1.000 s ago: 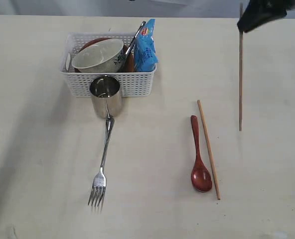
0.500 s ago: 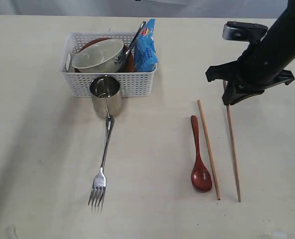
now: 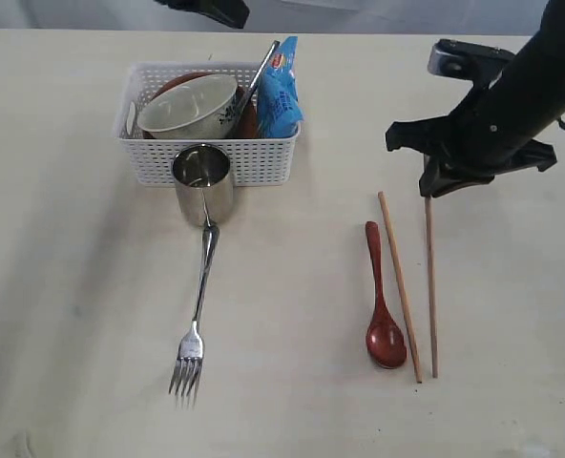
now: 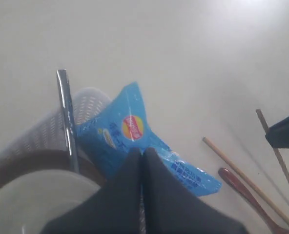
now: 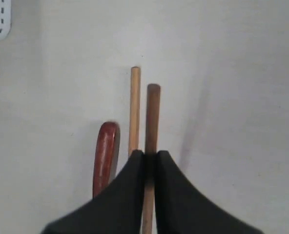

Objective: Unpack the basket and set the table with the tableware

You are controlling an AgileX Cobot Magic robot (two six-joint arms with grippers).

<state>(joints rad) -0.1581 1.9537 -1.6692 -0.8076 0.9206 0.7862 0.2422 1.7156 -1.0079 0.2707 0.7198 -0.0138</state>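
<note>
One broad, pale beige matte table (image 3: 73, 286)

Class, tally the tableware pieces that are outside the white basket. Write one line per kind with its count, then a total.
Steel cup: 1
Steel fork: 1
Red wooden spoon: 1
Wooden chopsticks: 2
Total: 5

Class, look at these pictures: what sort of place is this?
Likely a robot lab staging a meal setting: plain table, basket holding a bowl, right gripper holding a chopstick.
</note>
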